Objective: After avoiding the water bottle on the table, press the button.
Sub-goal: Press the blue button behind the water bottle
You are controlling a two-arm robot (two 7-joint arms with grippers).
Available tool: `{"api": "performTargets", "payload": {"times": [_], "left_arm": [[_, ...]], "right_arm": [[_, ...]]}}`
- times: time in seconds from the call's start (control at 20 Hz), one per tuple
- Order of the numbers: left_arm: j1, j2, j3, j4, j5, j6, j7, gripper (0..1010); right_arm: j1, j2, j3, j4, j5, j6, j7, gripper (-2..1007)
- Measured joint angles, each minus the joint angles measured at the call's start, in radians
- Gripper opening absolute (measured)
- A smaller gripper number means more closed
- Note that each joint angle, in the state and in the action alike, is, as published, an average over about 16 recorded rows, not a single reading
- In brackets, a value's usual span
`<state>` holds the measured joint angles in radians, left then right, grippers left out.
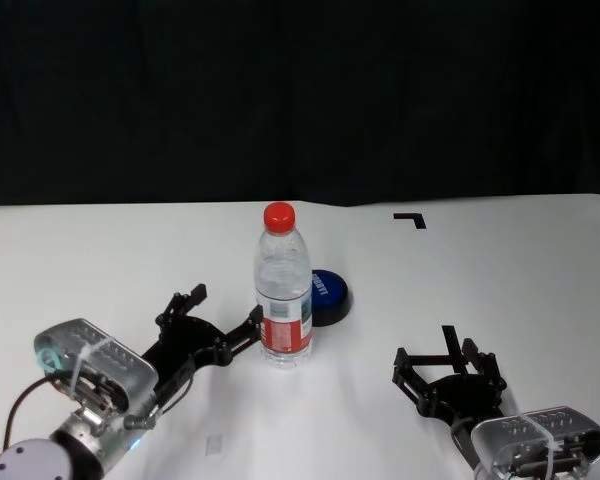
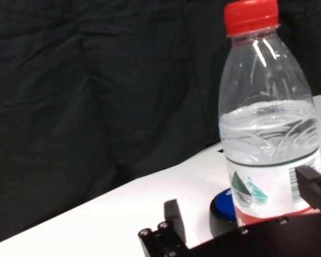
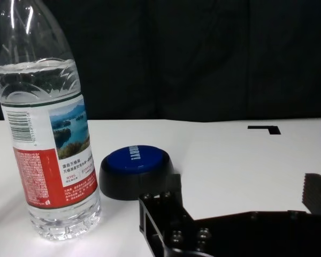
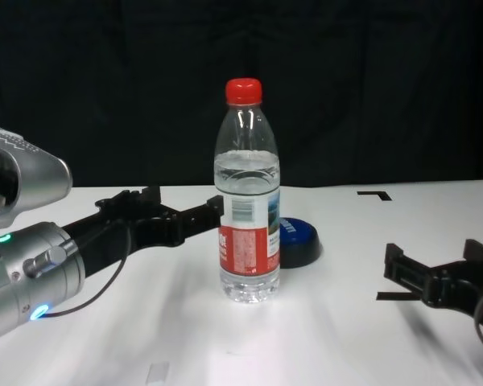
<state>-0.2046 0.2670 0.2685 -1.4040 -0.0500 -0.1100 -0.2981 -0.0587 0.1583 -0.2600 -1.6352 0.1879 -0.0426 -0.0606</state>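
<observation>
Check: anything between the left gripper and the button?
Yes. In the head view the water bottle stands upright between the open left gripper and the button, which sits just behind it; the left wrist view agrees.

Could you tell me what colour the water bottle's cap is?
Red: the water bottle's cap shows best in the chest view.

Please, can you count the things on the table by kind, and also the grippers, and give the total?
water bottle: 1
button: 1
black tape marks on the table: 2, a corner mark and a strip beside the right gripper
grippers: 2, left gripper open beside the bottle, right gripper open
Total: 6
</observation>
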Motion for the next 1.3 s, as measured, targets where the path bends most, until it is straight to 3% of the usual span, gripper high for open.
{"api": "performTargets", "payload": {"times": [0.85, 1.3], "left_arm": [[-0.014, 0.0, 0.007, 0.015, -0.007, -0.002, -0.004, 1009], [0.003, 0.009, -0.004, -0.005, -0.011, 0.004, 0.005, 1010]], "right_arm": [[0.0, 0.0, 0.0, 0.0, 0.0, 0.0, 0.0, 1002], [0.0, 0.0, 0.0, 0.0, 0.0, 0.0, 0.0, 1002]]}}
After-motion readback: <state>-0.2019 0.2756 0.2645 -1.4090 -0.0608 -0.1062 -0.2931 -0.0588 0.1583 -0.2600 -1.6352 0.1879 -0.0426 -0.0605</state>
